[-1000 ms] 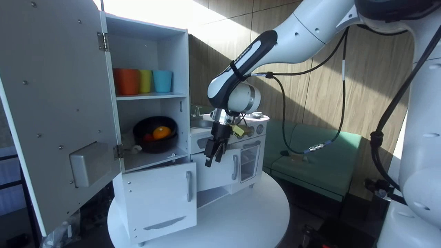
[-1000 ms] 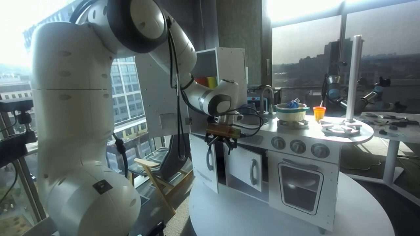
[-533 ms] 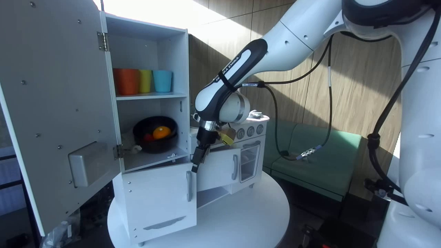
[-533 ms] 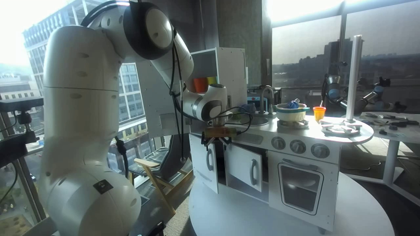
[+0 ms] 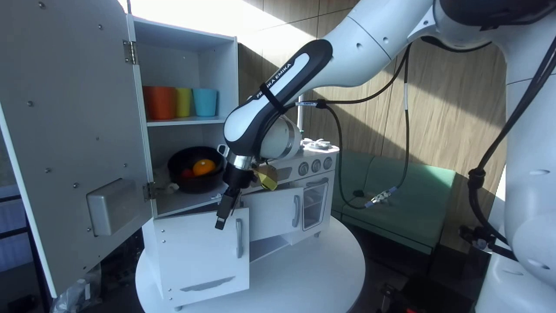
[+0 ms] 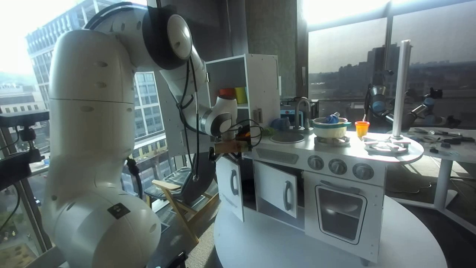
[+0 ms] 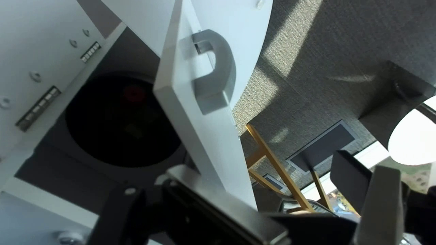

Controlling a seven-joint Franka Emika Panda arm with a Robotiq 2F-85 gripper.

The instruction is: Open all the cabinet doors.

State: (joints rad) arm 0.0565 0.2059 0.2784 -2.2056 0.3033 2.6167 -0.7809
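The gripper [image 5: 225, 217] is spread, straddling the ajar lower cabinet door [image 5: 197, 258]; beside the gripper the under-sink door [image 5: 270, 216] stands ajar, above it the upper cabinet door [image 5: 69, 143] hangs wide open.

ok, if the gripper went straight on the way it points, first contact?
Likely the tall cabinet's lower door, at its top edge, which passes behind a finger in the wrist view; depth is unclear.
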